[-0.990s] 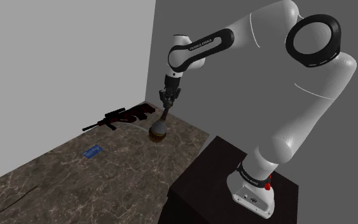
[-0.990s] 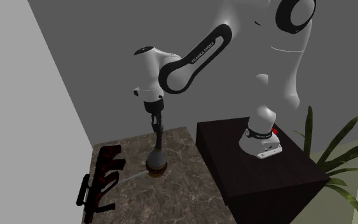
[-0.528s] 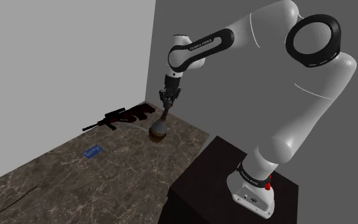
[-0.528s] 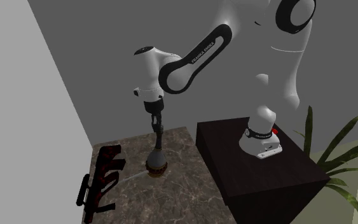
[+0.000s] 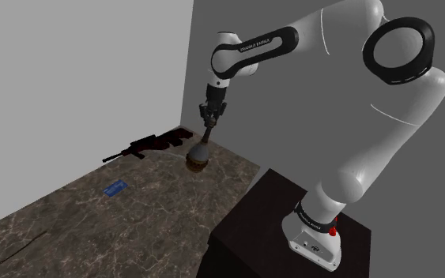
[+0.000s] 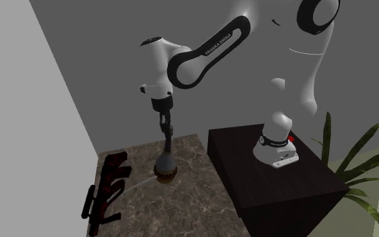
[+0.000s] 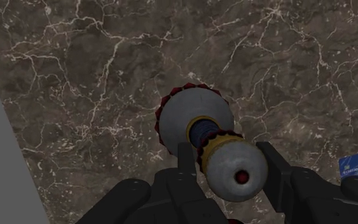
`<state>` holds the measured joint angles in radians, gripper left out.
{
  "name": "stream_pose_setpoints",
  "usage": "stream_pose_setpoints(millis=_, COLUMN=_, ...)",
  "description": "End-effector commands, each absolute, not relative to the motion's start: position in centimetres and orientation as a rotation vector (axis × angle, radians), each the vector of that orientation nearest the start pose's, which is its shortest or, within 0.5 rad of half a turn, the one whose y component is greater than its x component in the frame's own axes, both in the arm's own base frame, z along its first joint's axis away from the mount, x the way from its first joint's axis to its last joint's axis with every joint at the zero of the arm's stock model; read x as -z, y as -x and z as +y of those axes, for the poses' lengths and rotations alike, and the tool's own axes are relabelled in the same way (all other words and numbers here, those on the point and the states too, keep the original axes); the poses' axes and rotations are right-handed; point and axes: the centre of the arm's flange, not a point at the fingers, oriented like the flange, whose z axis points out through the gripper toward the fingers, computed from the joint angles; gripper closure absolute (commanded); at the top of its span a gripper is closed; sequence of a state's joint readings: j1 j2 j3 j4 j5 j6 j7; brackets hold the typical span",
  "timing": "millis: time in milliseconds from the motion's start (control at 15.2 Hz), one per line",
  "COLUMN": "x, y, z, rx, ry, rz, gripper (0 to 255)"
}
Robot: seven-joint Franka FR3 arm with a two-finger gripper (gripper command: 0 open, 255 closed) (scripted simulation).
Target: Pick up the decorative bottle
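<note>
The decorative bottle (image 7: 193, 121), grey-bodied with a gold neck band and dark red trim, sits neck-up at the far end of the marble tabletop (image 5: 86, 225), near the wall corner. The gripper (image 7: 227, 158) reaches down from above, its fingers (image 7: 185, 158) clenched on either side of the bottle's narrow top. Whether the base touches the marble cannot be told. In the shoulder view a dark rifle (image 5: 149, 145) lies to the bottle's left, and a blue card (image 5: 115, 188) lies nearer.

You have a veined, marble-looking worktop (image 7: 75, 76), a smooth grey bottle (image 7: 184, 118) with brassy bands, and a matt black pincer (image 7: 227, 153).
</note>
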<state>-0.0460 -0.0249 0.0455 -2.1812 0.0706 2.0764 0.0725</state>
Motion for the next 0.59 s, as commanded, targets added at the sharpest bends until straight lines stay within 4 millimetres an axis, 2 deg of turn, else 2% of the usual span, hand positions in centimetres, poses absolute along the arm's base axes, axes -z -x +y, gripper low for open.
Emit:
stream_pose_setpoints(millis=0, x=-40.6, y=-52.0, z=0.4, rx=-0.125, ry=3.078, rz=0.169, gripper=255)
stream_pose_setpoints(millis=396, x=-43.8, y=-52.0, z=0.4, rx=-0.125, ry=3.078, rz=0.169, gripper=255)
stream_pose_setpoints(millis=528, x=-43.9, y=-52.0, z=0.4, rx=-0.125, ry=3.078, rz=0.169, gripper=255)
